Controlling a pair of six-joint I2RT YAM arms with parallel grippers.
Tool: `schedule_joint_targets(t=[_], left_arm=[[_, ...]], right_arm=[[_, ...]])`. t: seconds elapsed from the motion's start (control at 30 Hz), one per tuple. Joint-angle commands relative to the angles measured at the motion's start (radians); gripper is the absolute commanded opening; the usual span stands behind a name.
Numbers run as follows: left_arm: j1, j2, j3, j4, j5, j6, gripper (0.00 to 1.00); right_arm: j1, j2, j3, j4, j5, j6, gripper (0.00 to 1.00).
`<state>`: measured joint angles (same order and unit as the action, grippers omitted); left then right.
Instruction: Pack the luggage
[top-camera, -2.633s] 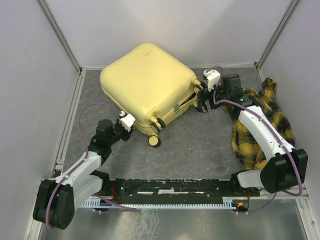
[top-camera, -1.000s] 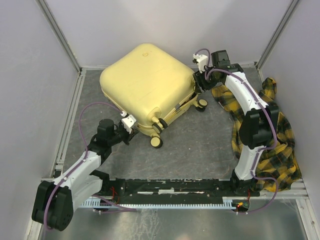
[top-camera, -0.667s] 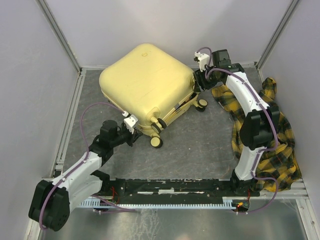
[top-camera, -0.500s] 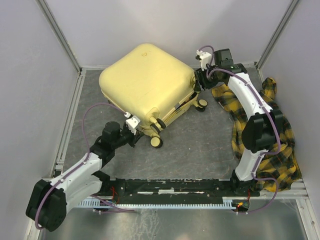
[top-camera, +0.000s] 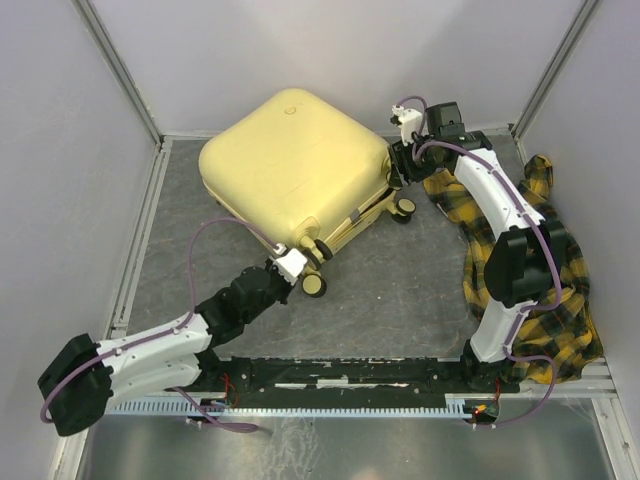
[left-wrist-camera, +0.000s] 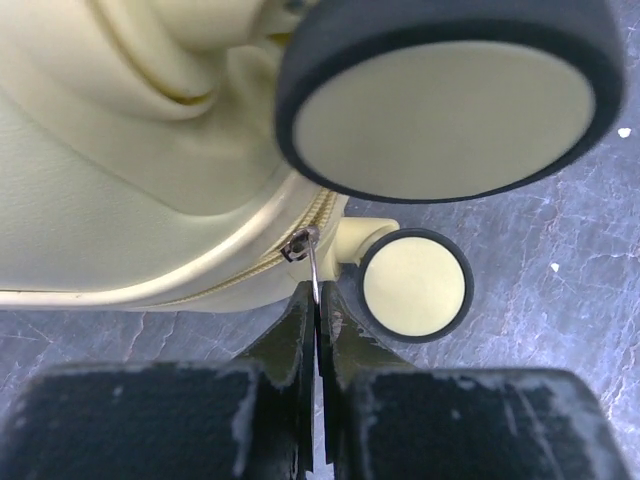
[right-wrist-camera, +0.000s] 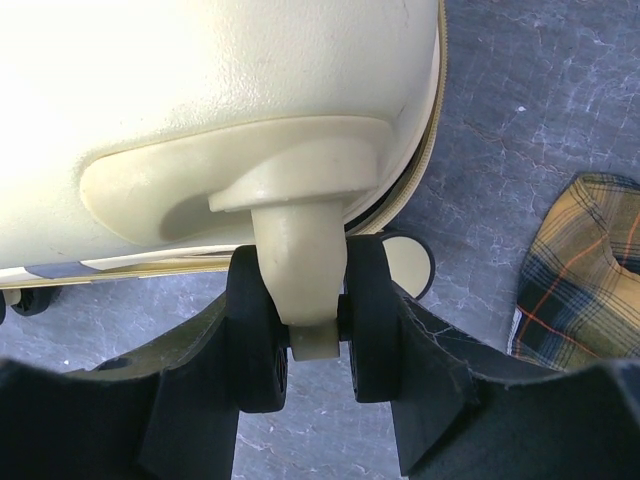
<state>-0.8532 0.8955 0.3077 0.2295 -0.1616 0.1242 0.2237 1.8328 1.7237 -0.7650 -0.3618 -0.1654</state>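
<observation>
top view: the luggage (top-camera: 290, 165) lies flat toward 12 o'clock on the table (top-camera: 400, 290), with a plaid shirt (top-camera: 530, 250) heaped at 3 o'clock. your left gripper (top-camera: 292, 266) is at its 6 o'clock corner and your right gripper (top-camera: 402, 168) at its 3 o'clock corner.

left wrist: fingers are pinched tight on the thin zipper pull (left-wrist-camera: 313, 262).

right wrist: fingers are clamped around a twin caster (right-wrist-camera: 305, 330).

expect a stiff, slick, bulky shell, so take hold at the caster or zipper, not the smooth face.
</observation>
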Motion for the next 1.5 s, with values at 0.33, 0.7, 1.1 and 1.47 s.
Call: schedule_joint_targets(t=[0.33,0.7,1.1,1.47], left_arm=[[-0.378,0.404,0.112,0.594,-0.461,0.082,0.03],[-0.437,0.729,0.338,0.618,-0.597,0.132,0.03],[-0.433,0.924,0.534,0.644,-0.638,0.214,0.04],[-0.373,1.099,0.774,0.619,-0.605,0.251,0.03]], right_arm=[[0.037,0.016,0.013,0.081,0.047,0.074,0.01],[0.072,0.016,0.0,0.095,0.054,0.084,0.01],[0.095,-0.012,-0.038,0.096,0.079,0.087,0.01],[0.095,-0.032,-0.059,0.104,0.059,0.092,0.01]])
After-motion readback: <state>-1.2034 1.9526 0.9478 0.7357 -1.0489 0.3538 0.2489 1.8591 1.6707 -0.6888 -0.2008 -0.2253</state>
